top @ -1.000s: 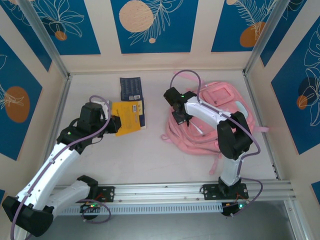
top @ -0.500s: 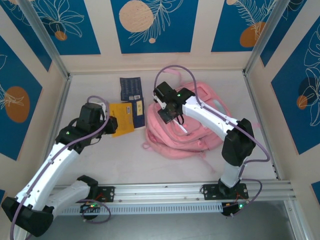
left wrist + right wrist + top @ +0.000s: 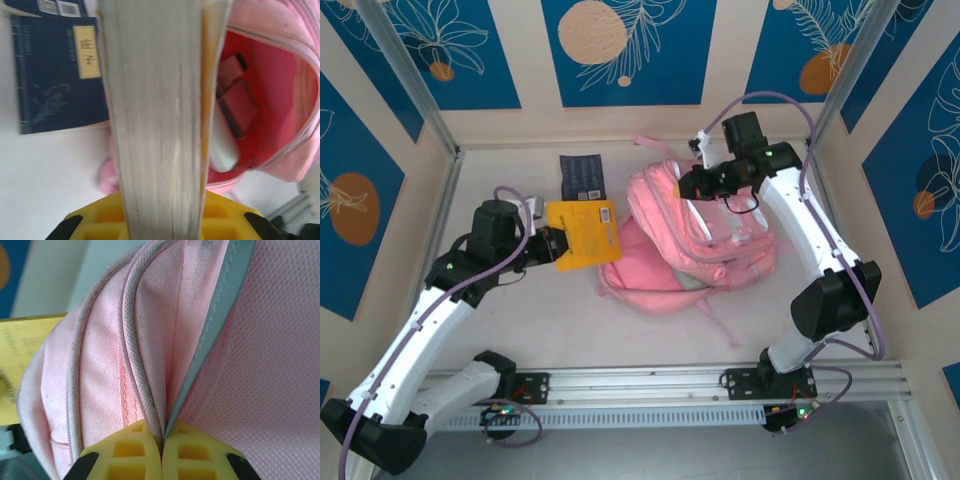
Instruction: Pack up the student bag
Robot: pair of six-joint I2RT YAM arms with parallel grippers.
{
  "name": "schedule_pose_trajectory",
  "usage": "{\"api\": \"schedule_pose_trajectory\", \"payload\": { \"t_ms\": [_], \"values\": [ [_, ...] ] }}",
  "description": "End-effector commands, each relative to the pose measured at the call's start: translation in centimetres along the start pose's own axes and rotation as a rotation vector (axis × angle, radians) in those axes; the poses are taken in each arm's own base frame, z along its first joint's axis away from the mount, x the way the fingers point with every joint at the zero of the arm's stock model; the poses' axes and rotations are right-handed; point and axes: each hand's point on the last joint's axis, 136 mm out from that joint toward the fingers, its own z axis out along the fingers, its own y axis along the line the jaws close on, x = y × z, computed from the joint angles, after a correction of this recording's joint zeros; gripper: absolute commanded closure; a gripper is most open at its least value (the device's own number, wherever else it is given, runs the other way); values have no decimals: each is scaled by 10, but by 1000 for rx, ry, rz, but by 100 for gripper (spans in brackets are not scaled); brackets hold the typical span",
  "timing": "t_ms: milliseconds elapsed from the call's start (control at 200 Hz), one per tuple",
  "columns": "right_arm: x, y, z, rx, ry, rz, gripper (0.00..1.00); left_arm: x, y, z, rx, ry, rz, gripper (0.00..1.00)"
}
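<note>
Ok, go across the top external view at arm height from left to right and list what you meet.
left arm → yellow book → student bag → right arm's elbow

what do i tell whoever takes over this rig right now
Left gripper: jaws shut on the yellow book, page edge aimed at the bag's opening.
Right gripper: jaws shut on a fold of the student bag, holding its top edge up.
Bag lies on the table, its mouth open toward the left arm, a few items inside.
Dark blue book lies flat beyond the yellow one.
Left to do: yellow book in, probably then the blue one.
</note>
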Motion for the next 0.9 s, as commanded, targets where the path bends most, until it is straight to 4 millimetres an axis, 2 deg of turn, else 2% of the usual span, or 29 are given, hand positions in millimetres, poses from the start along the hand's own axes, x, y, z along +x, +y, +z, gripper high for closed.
{"api": "schedule_pose_trajectory", "payload": {
  "t_ms": [0, 135, 210, 405, 645, 895],
  "values": [
    [-12, 68, -39, -341, -31, -60, 100, -19, -37, -1, 195, -45, -52, 98],
    [-27, 65, -69, -458, -113, -20, 100, -23, -53, 16, 321, -14, -173, 98],
    [-30, 64, -79, -504, -133, -3, 100, -25, -58, 29, 380, 3, -246, 98],
    [-29, 62, -78, -531, -127, 12, 100, -28, -65, 58, 480, 47, -374, 100],
    [-26, 61, -73, -545, -116, 22, 100, -36, -74, 60, 503, 42, -386, 100],
    [-29, 64, -75, -554, -121, 17, 100, -29, -86, 77, 511, 91, -410, 100]
  ]
}}
